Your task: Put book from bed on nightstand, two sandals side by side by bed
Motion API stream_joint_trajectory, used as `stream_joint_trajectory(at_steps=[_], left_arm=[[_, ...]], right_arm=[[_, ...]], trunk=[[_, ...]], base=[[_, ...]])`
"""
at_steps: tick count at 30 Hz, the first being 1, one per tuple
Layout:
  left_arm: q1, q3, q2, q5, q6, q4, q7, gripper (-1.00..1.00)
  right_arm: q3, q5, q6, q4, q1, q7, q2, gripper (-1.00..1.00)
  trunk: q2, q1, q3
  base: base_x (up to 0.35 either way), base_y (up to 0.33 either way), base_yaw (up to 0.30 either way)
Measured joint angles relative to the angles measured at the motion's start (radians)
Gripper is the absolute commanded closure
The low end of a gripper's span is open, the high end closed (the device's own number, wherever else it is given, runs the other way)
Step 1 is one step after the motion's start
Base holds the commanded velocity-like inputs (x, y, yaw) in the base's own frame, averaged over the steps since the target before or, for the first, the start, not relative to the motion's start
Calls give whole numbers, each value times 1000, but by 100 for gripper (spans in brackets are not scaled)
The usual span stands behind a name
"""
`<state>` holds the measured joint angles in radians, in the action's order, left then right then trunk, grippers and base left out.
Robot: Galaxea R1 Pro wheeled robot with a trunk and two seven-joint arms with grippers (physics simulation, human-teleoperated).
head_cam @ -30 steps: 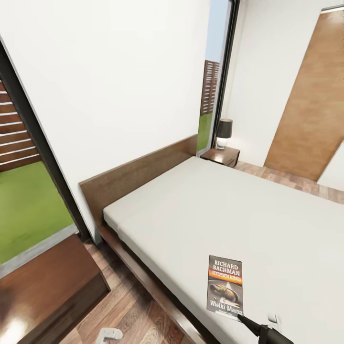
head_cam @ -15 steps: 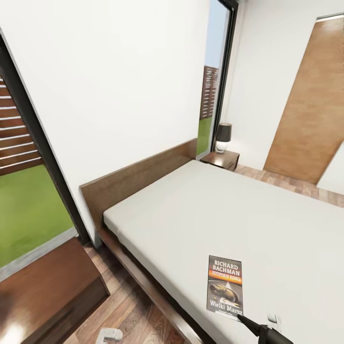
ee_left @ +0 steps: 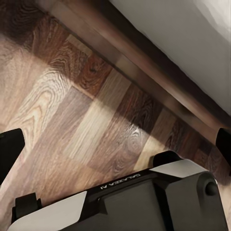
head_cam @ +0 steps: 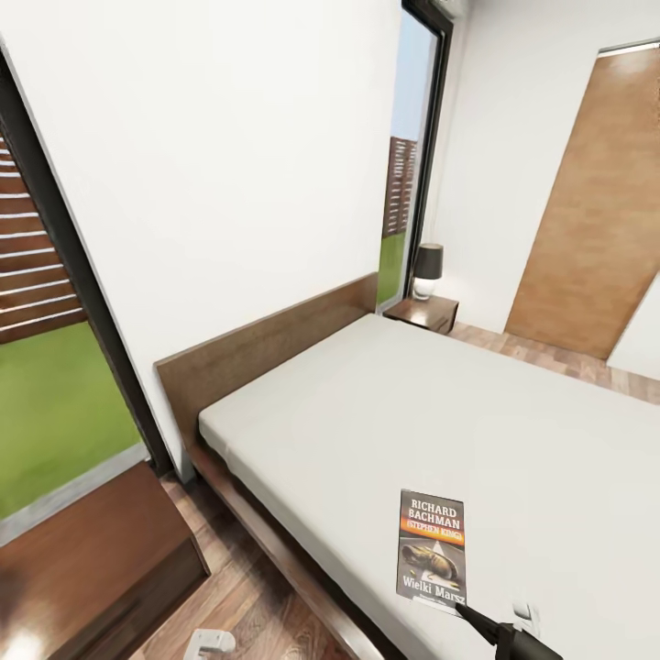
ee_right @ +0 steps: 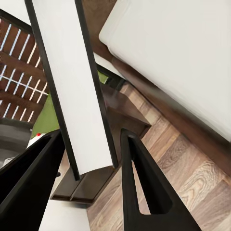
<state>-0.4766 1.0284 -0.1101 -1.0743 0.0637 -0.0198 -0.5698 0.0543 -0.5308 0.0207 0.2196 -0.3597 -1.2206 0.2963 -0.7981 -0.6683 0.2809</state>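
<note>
The book [head_cam: 432, 547] is held in the right gripper above the bed [head_cam: 477, 431], close to the mattress's near left edge, cover readable from the robot's side: its long axis runs near to far, title lettering at the far end, "Wielki Marsz" at the near end. The right gripper [head_cam: 490, 631] sits at the book's near right corner, a dark finger tip right at that corner; in the right wrist view its two dark fingers [ee_right: 144, 192] stand apart with the book edge-on between them, so that one is holding it. Left of the bed's dark frame, over the plank floor [head_cam: 247, 596], the left gripper [head_cam: 209, 643] pokes into the bottom of the head view; from its wrist camera the fingers [ee_left: 9, 149] sit wide at the picture's edges, open, over bare boards beside the bed frame [ee_left: 144, 72]. Near left stands a nightstand [head_cam: 87, 568], by the tall window [head_cam: 46, 348] showing green lawn. Far off, past the headboard [head_cam: 266, 344], the second nightstand [head_cam: 423, 313] carries a dark-shaded lamp [head_cam: 427, 269], with a brown door [head_cam: 587, 211] to the far right.
</note>
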Motion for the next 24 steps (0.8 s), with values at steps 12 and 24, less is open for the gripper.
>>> stream_joint_trajectory(at_steps=[12,24], left_arm=[[0,0,1,0,0,0,-1,-100],[0,0,1,0,0,0,0,-100]], right_arm=[[0,0,0,0,0,0,0,100],[0,0,0,0,0,0,-1,100]], trunk=[[0,0,-20],[0,0,-38]], base=[[0,0,0],[0,0,0]])
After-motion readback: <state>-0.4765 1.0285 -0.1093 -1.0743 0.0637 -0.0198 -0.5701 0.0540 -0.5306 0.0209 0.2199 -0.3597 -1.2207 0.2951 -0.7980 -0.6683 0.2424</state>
